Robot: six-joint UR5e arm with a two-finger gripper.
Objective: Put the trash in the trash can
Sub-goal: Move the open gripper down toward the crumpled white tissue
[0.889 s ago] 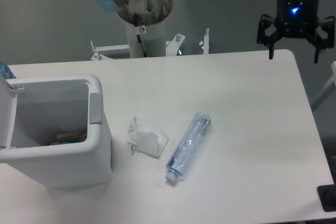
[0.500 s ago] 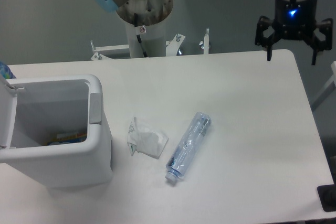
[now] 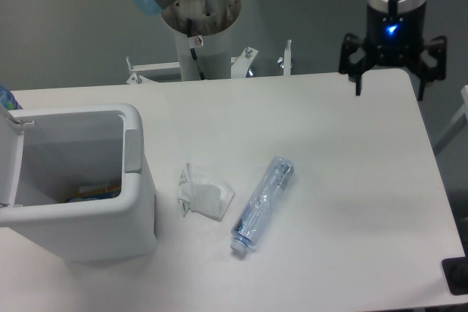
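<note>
A crumpled white wrapper (image 3: 202, 195) lies on the table just right of the trash can. A clear bluish plastic bottle (image 3: 262, 202) lies on its side to the wrapper's right, cap toward the front. The white boxy trash can (image 3: 135, 153) stands at the left with its lid swung open, and some items show at its bottom. My gripper (image 3: 389, 87) hangs open above the table's far right corner, well away from both pieces of trash, with nothing between its fingers.
The robot's base column (image 3: 199, 23) rises behind the table's back edge. A metal bracket (image 3: 245, 62) sits next to it. A dark object (image 3: 457, 275) shows at the front right corner.
The gripper has shifted left along the table's far right edge, staying open. The wrapper, bottle and trash can have not moved.
</note>
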